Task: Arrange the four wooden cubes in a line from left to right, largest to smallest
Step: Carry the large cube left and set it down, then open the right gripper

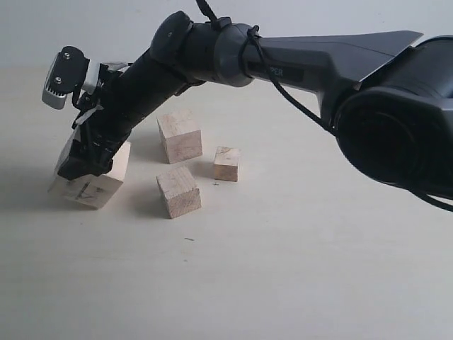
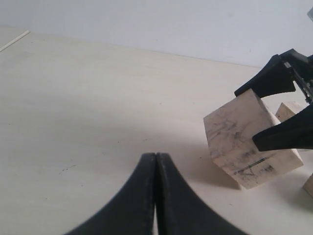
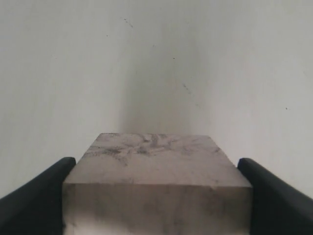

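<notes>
The largest wooden cube (image 1: 95, 185), scuffed and pencil-marked, sits tilted at the far left of the table. My right gripper (image 1: 83, 164) has reached across the middle and is shut on it, one finger on each side. In the right wrist view the scuffed cube (image 3: 156, 196) fills the gap between both fingers of the right gripper (image 3: 156, 165). The second cube (image 1: 179, 136), third cube (image 1: 178, 191) and smallest cube (image 1: 227, 163) stand loose to its right. The left gripper (image 2: 155, 156) is shut on nothing, a short way from the large cube (image 2: 244, 139).
The right arm (image 1: 283, 64) stretches over the table from the right, above the three loose cubes. The pale tabletop (image 1: 283, 269) lies in front of them. The left arm does not show in the exterior view.
</notes>
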Available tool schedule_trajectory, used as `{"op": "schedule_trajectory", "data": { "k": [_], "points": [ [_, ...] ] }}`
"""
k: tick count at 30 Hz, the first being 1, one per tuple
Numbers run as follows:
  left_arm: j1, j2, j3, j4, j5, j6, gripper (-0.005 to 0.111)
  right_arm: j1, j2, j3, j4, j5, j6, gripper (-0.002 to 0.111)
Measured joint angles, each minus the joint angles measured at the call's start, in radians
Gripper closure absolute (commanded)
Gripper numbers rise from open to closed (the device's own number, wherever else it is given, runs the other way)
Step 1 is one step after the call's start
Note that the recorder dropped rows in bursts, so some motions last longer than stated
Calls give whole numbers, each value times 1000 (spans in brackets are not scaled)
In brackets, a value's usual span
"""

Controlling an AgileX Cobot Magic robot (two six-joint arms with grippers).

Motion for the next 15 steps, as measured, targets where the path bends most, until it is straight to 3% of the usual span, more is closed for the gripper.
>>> {"op": "schedule_trajectory", "data": {
  "k": [15],
  "points": [
    [0, 0, 0, 0, 0, 0, 107, 0, 21, -2, -30, -65, 8, 108]
  ]
}}
